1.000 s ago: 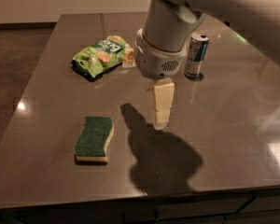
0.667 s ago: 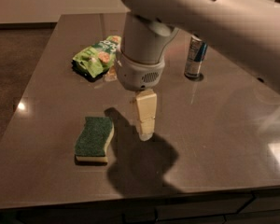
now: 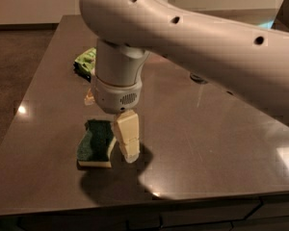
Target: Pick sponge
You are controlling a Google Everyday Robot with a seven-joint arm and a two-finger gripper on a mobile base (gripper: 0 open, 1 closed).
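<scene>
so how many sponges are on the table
1: the sponge lies near the table's front left edge, with the gripper down at its right edge; the arm may hide others.

My one camera looks down at a slant across the dark table from above its near edge, close in. My own arm fills the upper view, and my gripper hangs left of centre, just beside the sponge.

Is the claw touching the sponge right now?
Cannot tell. In the camera view the claw overlaps the right edge of the sponge, but this single angle shows neither contact nor a gap.
</scene>
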